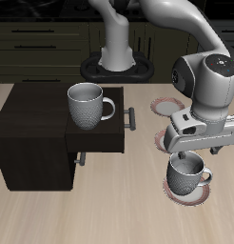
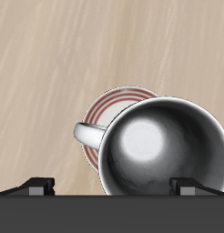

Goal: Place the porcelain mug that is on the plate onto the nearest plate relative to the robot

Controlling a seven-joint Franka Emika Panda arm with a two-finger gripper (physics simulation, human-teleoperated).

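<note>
The porcelain mug (image 1: 188,172), grey-white with a dotted wall, stands on a small plate with a striped rim (image 1: 192,197) near the table's front edge. My gripper (image 1: 183,155) hangs just above the mug, open and empty. In the wrist view the mug (image 2: 164,150) fills the space below the gripper (image 2: 114,187), with its handle (image 2: 85,135) and the plate's rim (image 2: 109,105) showing beside it. One fingertip (image 2: 189,186) is over the mug's opening, the other fingertip (image 2: 38,186) is outside its wall.
A dark cabinet (image 1: 38,129) with a handled drawer bears a second, similar grey mug (image 1: 86,105). Two matching plates lie farther back: one (image 1: 169,105) closest to the robot's base, one (image 1: 163,141) partly hidden behind my gripper.
</note>
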